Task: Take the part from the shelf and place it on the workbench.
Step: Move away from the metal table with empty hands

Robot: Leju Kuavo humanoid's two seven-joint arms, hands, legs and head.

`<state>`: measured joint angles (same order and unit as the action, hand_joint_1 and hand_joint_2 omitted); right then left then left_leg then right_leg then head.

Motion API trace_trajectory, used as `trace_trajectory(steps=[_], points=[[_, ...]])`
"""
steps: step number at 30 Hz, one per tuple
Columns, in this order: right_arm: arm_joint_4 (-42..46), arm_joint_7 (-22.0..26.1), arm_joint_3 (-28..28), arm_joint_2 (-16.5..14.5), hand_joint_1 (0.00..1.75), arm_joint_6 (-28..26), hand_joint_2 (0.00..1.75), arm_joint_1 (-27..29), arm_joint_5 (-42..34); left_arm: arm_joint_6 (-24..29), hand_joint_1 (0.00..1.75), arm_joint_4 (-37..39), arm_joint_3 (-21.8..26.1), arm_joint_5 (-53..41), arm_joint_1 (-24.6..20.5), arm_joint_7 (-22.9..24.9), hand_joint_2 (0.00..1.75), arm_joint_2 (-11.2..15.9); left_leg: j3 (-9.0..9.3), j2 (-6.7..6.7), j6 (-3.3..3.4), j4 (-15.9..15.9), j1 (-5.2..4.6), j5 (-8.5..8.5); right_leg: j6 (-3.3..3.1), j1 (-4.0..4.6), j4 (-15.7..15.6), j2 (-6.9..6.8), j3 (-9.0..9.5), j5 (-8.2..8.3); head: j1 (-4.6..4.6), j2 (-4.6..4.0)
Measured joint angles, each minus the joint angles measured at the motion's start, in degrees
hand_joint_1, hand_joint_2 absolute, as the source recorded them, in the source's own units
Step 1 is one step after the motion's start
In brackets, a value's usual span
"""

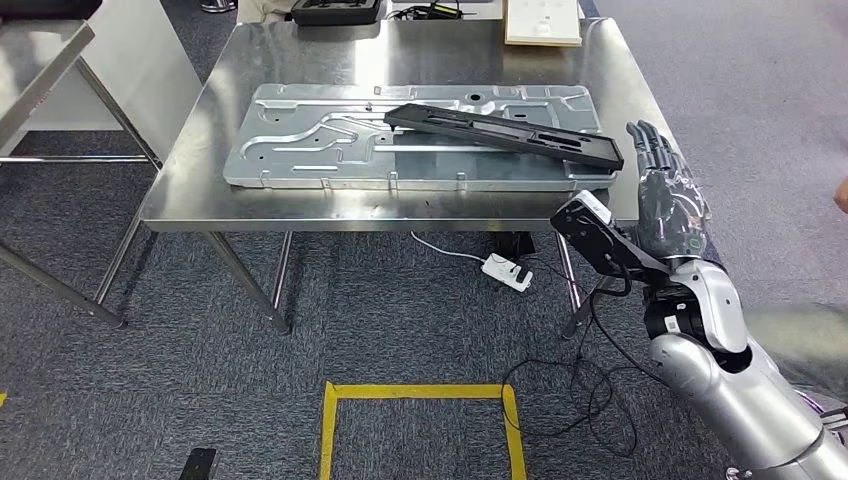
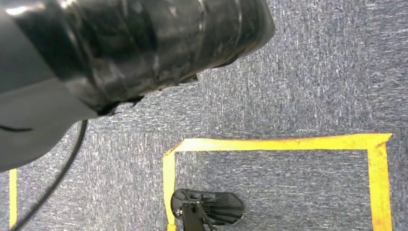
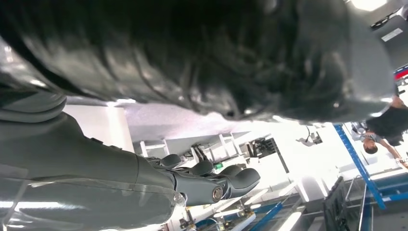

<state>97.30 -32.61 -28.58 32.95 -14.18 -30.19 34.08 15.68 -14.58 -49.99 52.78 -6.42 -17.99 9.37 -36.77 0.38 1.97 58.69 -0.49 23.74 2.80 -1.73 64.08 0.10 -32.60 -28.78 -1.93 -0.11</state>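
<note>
Black part lies across metal panel on table, frame centre. Right robot hand empty, fingers straight, raised beside table's right edge. Left robot hand state: cannot tell. Risk: part's overhanging right end gets knocked by hand, slides off.

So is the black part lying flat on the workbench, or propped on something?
Propped. The black part lies slantwise across the ribbed metal panel on the workbench, not on the bare steel. The right robot hand is off it.
</note>
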Motion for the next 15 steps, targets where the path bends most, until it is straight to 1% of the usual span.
trace_trajectory(steps=[1,2,4,5,6,7,9,10,11,12,13,14,15], points=[[0.06,-0.07,0.02,0.0,0.0,0.04,0.0,-0.03,0.06,-0.01,0.0,0.0,0.0,0.01,-0.01,-0.11,0.0,0.02,-0.59,-0.05,-0.31,0.63,-0.06,-0.16,-0.18,0.05,-2.2,0.04,1.23,-0.5,-0.01,0.0],[0.12,-0.13,0.04,0.0,0.0,0.09,0.0,-0.04,0.1,-0.01,0.0,0.0,0.0,0.01,-0.01,-0.19,0.0,0.04,-1.02,-0.11,-0.64,0.97,-0.11,-0.42,-0.57,0.28,-3.1,0.09,1.49,-1.02,-0.06,0.0],[0.19,-0.25,0.06,-0.01,0.0,0.18,0.0,-0.05,0.22,-0.01,0.0,0.0,0.0,0.02,0.08,-0.25,0.0,0.02,-1.59,-0.21,-1.34,1.18,0.02,-0.92,-1.69,0.41,-3.33,0.04,0.75,-0.47,-0.05,0.0],[0.22,-0.31,0.06,-0.01,0.0,0.25,0.0,-0.1,0.3,-0.03,0.0,0.0,0.0,0.03,0.15,-0.26,0.0,-0.01,-2.08,-0.24,-1.7,1.49,0.18,-0.47,-2.26,0.45,-3.34,-0.01,0.27,0.05,-0.09,0.0],[0.28,-0.41,0.06,-0.01,0.0,0.35,0.0,-0.16,0.4,-0.04,0.0,0.0,0.0,0.05,0.21,-0.28,0.0,-0.04,-2.78,-0.25,-2.07,2.6,0.32,0.96,-2.77,0.39,-3.42,-0.07,-0.32,0.64,-0.1,0.0],[0.38,-0.53,0.06,-0.01,0.0,0.49,0.0,-0.23,0.52,-0.06,0.0,0.0,0.0,0.08,0.22,-0.29,0.0,-0.09,-3.66,-0.24,-2.41,4.68,0.46,3.23,-3.13,0.37,-3.47,-0.1,-0.97,1.22,-0.16,0.0],[0.54,-0.77,0.06,-0.01,0.0,0.72,0.0,-0.27,0.67,-0.07,0.0,0.0,0.0,0.13,0.16,-0.32,0.0,-0.18,-5.57,-0.23,-2.8,11.44,0.6,8.42,-3.46,0.5,-3.46,-0.12,-2.34,2.33,-0.2,0.0],[0.57,-0.87,0.06,-0.01,0.0,0.8,0.0,-0.28,0.7,-0.07,0.0,0.0,0.0,0.13,0.12,-0.33,0.0,-0.21,-6.09,-0.24,-2.83,14.58,0.62,9.91,-3.5,0.59,-3.44,-0.11,-3.05,2.88,-0.19,0.0],[0.57,-0.93,0.06,-0.01,0.0,0.83,0.0,-0.28,0.72,-0.07,0.0,0.0,0.0,0.14,0.1,-0.33,0.0,-0.26,-5.89,-0.24,-2.74,16.38,0.62,10.22,-3.5,0.67,-3.42,-0.11,-3.79,3.44,-0.18,0.0],[0.57,-0.97,0.06,-0.01,0.0,0.84,0.0,-0.28,0.72,-0.07,0.0,0.0,0.0,0.14,0.09,-0.32,0.0,-0.3,-4.76,-0.25,-2.58,16.3,0.59,9.48,-3.49,0.73,-3.41,-0.09,-4.5,3.98,-0.17,0.0],[0.57,-0.99,0.07,-0.01,0.0,0.85,0.0,-0.28,0.72,-0.07,0.0,0.0,0.0,0.15,0.08,-0.31,0.0,-0.32,-2.66,-0.25,-2.35,14.3,0.54,8.13,-3.43,0.76,-3.4,-0.08,-5.14,4.51,-0.17,0.0],[0.6,-1.0,0.07,-0.01,0.0,0.85,0.0,-0.29,0.72,-0.06,0.0,0.0,0.0,0.16,0.03,-0.3,0.0,-0.34,0.31,-0.28,-2.06,10.77,0.46,6.91,-3.33,0.76,-3.4,-0.07,-5.64,5.01,-0.17,0.0],[0.66,-1.04,0.09,-0.01,0.0,0.85,0.0,-0.3,0.72,-0.04,0.0,0.0,0.0,0.18,-0.05,-0.29,0.0,-0.33,3.39,-0.3,-1.76,6.53,0.3,6.56,-3.14,0.77,-3.42,-0.08,-6.02,5.47,-0.17,0.0]])
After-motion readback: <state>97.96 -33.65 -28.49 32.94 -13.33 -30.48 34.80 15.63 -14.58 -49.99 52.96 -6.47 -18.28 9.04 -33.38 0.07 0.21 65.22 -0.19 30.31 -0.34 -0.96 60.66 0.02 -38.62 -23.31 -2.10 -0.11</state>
